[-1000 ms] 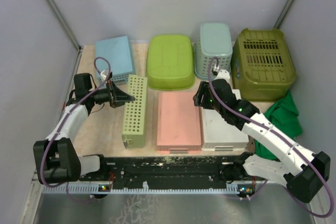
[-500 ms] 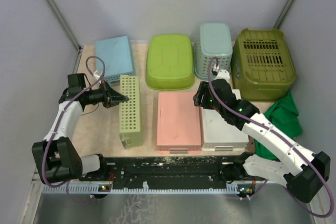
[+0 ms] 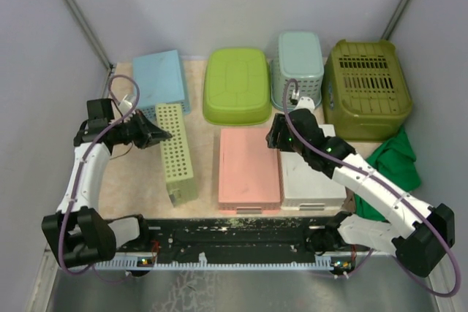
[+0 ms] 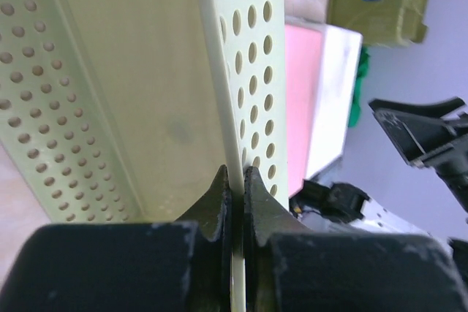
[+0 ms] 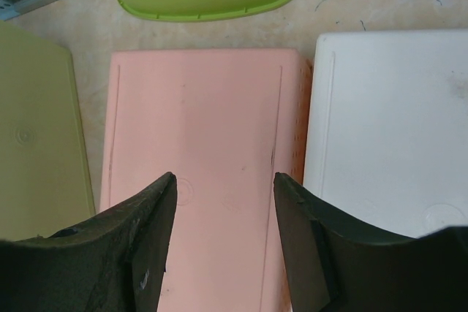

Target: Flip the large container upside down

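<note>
The table (image 3: 139,173) is packed with plastic bins, nearly all bottom-up, which suggests a row of flips already done: the olive crate (image 3: 369,89) at the far right, the lime tub (image 3: 236,85) at the back centre, the pink bin (image 3: 249,166) and white bin (image 3: 311,177) side by side near the arms, and the blue basket (image 3: 161,78) and teal basket (image 3: 298,63) along the back. The container (image 3: 175,151), pale green and perforated, lies left of the pink bin and is the one not flat: it stands on a long side, holed wall uppermost and smooth base turned toward the pink bin, so it looks about halfway through the turn. A green cloth (image 3: 398,162) is bunched by the olive crate. The left gripper (image 3: 157,135) is pinched tight on the container's thin upper wall, likely to lever it over rather than lift it. The right gripper (image 5: 223,195) hovers about half open over the pink bin, holding nothing, apparently kept out of the way.
</note>
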Robot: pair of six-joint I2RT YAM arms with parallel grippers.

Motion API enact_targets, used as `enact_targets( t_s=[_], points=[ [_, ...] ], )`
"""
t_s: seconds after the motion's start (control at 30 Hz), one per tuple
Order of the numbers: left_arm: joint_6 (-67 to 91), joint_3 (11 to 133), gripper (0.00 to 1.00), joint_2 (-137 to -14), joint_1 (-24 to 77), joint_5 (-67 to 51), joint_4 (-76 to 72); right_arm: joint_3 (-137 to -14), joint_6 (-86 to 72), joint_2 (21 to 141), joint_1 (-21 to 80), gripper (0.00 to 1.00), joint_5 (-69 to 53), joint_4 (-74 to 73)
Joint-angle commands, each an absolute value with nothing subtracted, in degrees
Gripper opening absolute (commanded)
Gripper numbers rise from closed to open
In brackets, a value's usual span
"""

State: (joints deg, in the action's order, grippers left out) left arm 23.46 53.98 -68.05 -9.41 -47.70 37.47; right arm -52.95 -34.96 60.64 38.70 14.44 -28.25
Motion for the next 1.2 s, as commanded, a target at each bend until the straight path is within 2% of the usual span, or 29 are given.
enact_targets(
  t_s=[0.0,0.07,0.17,0.43,0.6,0.8,1.0,1.17],
  points=[
    [13.9,53.1,0.05,-67.5,-10.3,-19.1,42.7,-55.2,-34.3,60.9,38.3,0.56,13.9,-25.0],
    [14.1,53.9,0.06,-67.0,-10.3,-16.5,43.7,-55.6,-34.3,61.7,38.3,0.56,13.6,-25.0],
    [13.7,54.1,0.00,-66.5,-10.3,-18.4,42.8,-56.0,-34.2,62.7,38.3,0.56,13.0,-24.3],
    [17.5,51.3,0.00,-64.5,-5.6,-51.0,30.2,-56.7,-34.4,64.1,38.4,0.55,12.0,-23.4],
    [23.3,54.2,0.00,-65.9,-0.8,-61.0,25.9,-56.6,-34.9,63.9,38.3,0.55,11.7,-23.4],
    [36.9,50.4,0.00,-66.5,-0.9,-71.4,8.5,-56.1,-35.1,63.0,38.3,0.55,12.0,-23.8],
    [51.5,40.9,0.00,-69.0,-1.4,-75.8,-11.9,-55.3,-35.2,61.8,38.3,0.55,12.6,-24.0],
    [52.0,38.4,0.00,-71.2,-4.7,-76.6,-11.3,-55.0,-35.1,61.2,38.3,0.55,12.7,-24.2]
  ],
)
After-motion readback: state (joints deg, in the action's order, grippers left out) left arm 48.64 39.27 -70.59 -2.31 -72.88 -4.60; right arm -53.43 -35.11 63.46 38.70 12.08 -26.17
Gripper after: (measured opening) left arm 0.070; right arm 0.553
